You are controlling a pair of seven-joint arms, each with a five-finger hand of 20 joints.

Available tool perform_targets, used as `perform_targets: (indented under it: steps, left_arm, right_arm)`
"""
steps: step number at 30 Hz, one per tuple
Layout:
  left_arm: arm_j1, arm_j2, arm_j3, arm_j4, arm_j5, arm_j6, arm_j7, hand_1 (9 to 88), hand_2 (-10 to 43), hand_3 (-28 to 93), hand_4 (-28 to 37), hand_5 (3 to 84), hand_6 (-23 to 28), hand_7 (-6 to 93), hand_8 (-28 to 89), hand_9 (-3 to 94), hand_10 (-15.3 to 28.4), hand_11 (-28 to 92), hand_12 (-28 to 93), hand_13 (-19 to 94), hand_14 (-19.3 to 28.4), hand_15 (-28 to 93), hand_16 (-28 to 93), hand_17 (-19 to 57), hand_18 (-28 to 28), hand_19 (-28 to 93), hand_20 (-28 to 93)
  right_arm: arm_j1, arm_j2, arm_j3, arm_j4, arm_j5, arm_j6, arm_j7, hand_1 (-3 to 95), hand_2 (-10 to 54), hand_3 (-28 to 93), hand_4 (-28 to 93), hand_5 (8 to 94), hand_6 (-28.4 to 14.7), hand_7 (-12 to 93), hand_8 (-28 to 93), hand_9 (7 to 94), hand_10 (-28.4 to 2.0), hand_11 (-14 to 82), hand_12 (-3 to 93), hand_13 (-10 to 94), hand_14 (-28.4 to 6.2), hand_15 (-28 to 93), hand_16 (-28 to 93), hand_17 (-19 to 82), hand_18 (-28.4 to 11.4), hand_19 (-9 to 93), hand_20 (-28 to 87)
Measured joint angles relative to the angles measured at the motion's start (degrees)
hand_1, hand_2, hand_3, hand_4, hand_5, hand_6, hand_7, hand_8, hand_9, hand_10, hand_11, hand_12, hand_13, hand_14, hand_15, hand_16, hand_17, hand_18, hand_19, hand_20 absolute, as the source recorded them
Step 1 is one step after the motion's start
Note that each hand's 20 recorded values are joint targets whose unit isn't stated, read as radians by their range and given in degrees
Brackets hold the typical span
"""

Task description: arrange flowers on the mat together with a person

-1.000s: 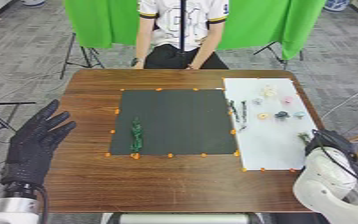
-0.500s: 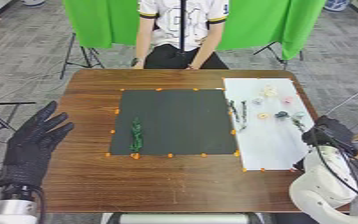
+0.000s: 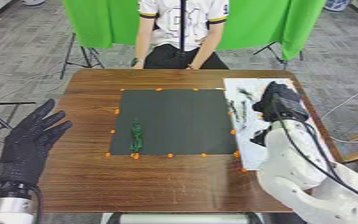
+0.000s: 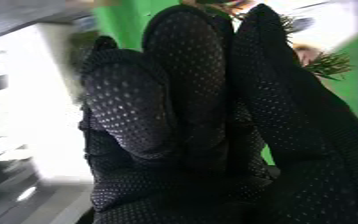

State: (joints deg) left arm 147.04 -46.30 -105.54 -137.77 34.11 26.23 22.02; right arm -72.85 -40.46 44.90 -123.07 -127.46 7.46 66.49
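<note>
Upper right: your right robot hand [image 3: 280, 102] pinches green sprig [image 4: 329, 65]. Lower it level onto dark mat [image 3: 177, 122], then release softly.

A green sprig [image 4: 329, 65] with needle-like leaves is held at the tips of the right hand [image 3: 280, 102]. Two slender dark stems [image 3: 244, 111] lie just left of that hand; farther left, one green stem [image 3: 136, 135] lies lengthwise on the dark mat [image 3: 180, 120].

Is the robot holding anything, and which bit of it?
Yes, the right hand pinches a green sprig at its fingertips. Its needles poke out, but the fingers hide which part is gripped. The left hand holds nothing.
</note>
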Motion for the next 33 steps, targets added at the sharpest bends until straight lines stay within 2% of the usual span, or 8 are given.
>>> perform_targets:
  steps: [4,8,11,15,20,24,28,33]
  left_arm:
    - [-0.1,0.57,0.30,-0.11,0.00,0.14,0.02,22.4,9.4,75,-24.7,32.7,6.0,10.2,-9,29.7,15.3,20,11,19,21.2,45,-6,-10.3,16.9,37,15]
    - [-1.4,1.55,0.95,-0.11,0.27,0.22,-0.52,22.4,9.4,75,-24.7,32.7,6.0,10.2,-9,29.6,15.3,20,11,19,21.2,45,-6,-10.3,16.9,37,15]
    - [-1.8,2.45,0.99,-0.29,0.26,0.59,-0.35,22.4,9.3,75,-24.6,32.8,6.0,10.3,-9,29.7,15.3,20,11,19,21.2,45,-6,-10.3,16.9,37,15]
    - [-1.4,3.28,0.76,-0.62,0.17,0.96,0.24,22.4,9.3,75,-24.6,32.7,6.0,10.3,-9,29.7,15.3,20,11,19,21.2,45,-6,-10.3,17.0,37,15]
    - [-1.7,3.31,0.99,-0.60,0.21,0.96,0.08,22.3,9.3,75,-24.5,32.7,6.1,10.2,-9,29.7,15.2,20,11,19,21.2,45,-6,-10.3,16.9,37,15]
    - [-3.5,3.27,2.10,-0.27,0.51,0.85,-0.63,22.4,9.3,75,-24.5,32.7,6.1,10.1,-9,29.7,15.2,20,11,19,21.2,45,-6,-10.3,16.9,37,15]
    - [-5.7,3.19,2.79,0.09,0.97,0.69,-1.52,22.4,9.1,75,-24.2,32.6,6.0,10.2,-9,29.6,15.3,20,11,19,21.2,45,-6,-10.3,16.9,37,15]
    - [-6.2,3.14,2.79,0.11,1.29,0.49,-1.78,22.5,8.9,75,-24.0,32.6,6.0,10.2,-9,29.6,15.3,20,11,19,21.2,45,-6,-10.3,17.0,37,15]
  right_arm:
    - [7.1,-5.7,-5.6,2.6,4.7,-1.2,-4.6,56.7,-9.5,63,-27,92.7,0.1,16,3,93.7,-10.5,37.8,18.2,89,-7.1,60,20,38,-20.0,91,-10]
    - [10.7,-12.4,-6.7,6.6,6.1,-6.1,-8.4,56.6,-9.5,64,-27,92.8,0.2,17,3,93.7,-10.5,38.3,17.9,89,-7.1,59,20,38,-20.0,91,-10]
    - [12.3,-16.6,-7.9,8.9,6.1,-8.3,-8.8,56.4,-9.5,64,-26,92.9,0.3,17,3,93.7,-10.3,39.1,17.8,90,-7.1,59,20,38,-20.1,92,-10]
    - [13.6,-20.8,-11.6,11.9,6.4,-8.7,-8.6,55.6,-9.5,63,-26,92.9,0.4,17,3,93.7,-10.2,39.6,17.6,90,-7.0,59,20,38,-20.1,92,-10]
    - [13.7,-25.3,-14.9,16.7,6.7,-10.9,-8.6,55.1,-9.5,63,-25,93.1,0.6,17,3,93.7,-10.1,40.4,17.5,90,-7.1,60,21,38,-20.3,92,-10]
    - [14.4,-27.3,-18.3,20.3,6.7,-13.1,-7.9,54.8,-9.5,63,-25,93.1,0.6,17,3,93.7,-10.1,40.7,17.4,90,-7.2,60,21,38,-20.3,92,-11]
    - [14.3,-28.0,-19.8,21.4,6.5,-15.8,-7.1,53.4,-9.5,62,-25,93.3,0.2,17,3,93.7,-10.2,40.9,17.4,89,-7.6,61,21,38,-20.9,93,-11]
    - [14.0,-28.3,-20.2,21.6,5.9,-20.7,-6.3,45.8,-9.5,63,-23,93.5,0.7,18,0,93.7,-11.1,41.1,17.5,89,-8.7,62,21,38,-22.1,93,-13]
